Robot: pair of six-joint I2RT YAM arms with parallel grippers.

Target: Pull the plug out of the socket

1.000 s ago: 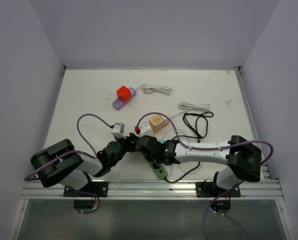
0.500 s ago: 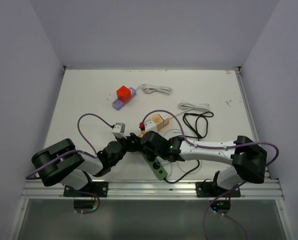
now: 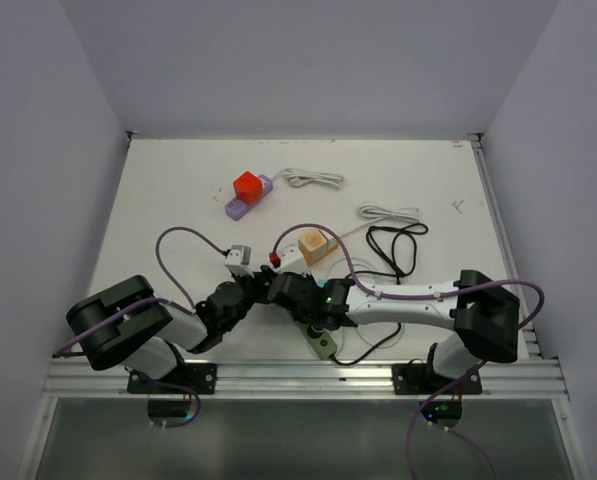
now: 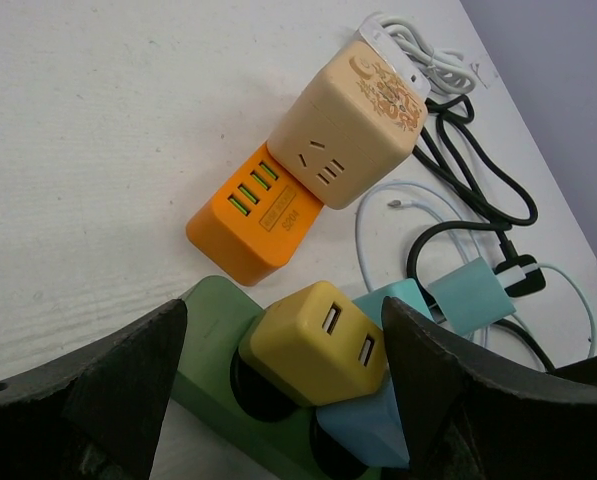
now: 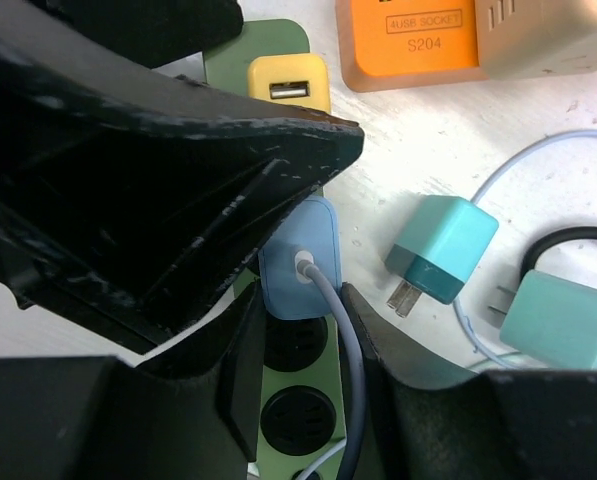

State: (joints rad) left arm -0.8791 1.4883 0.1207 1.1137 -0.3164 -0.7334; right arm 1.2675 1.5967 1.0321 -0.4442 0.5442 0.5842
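A green power strip (image 3: pixel 324 346) lies at the near edge between the arms; it also shows in the left wrist view (image 4: pixel 206 335) and the right wrist view (image 5: pixel 300 405). A yellow USB plug (image 4: pixel 313 340) and a light blue plug (image 5: pixel 300 258) with a grey cable sit in it, the blue one tilted over its socket. My right gripper (image 5: pixel 303 300) is shut on the light blue plug, one finger on each side. My left gripper (image 4: pixel 286 312) is open, with its fingers straddling the yellow plug and the strip. In the top view the two grippers meet, the left (image 3: pixel 256 290) beside the right (image 3: pixel 296 292).
An orange USB socket with a beige cube (image 4: pixel 348 125) lies just beyond the strip. Loose teal plugs (image 5: pixel 440 248) and white cable lie to the right. A black cable (image 3: pixel 398 245), white cables (image 3: pixel 313 178) and a purple strip with a red plug (image 3: pixel 248 192) lie farther back.
My right arm shifted a little toward the beige cube half a second ago, then came back over the green strip. The left arm has hardly moved.
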